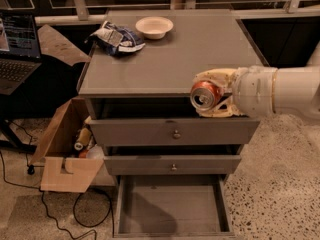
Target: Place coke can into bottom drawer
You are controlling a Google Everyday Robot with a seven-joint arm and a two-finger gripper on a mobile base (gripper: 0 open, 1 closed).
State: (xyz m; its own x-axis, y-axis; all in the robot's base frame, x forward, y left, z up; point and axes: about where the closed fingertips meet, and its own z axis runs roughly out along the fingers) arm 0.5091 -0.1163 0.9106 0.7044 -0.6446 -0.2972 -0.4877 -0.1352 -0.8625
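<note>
The white arm (295, 91) extended level from three o'clock; its cream gripper (216, 100) clasped the red-orange, silver-topped cylindrical coke can (205, 95), tipped sideways.

The end effector (213, 94) grips the coke can (205, 95) sideways at the grey surface's (185, 54) front edge, above the pulled-out bottom drawer (172, 210).

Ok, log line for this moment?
gripper: shut on coke can | position: cabinet front edge, right side | bottom drawer: open | placement: not yet done
</note>
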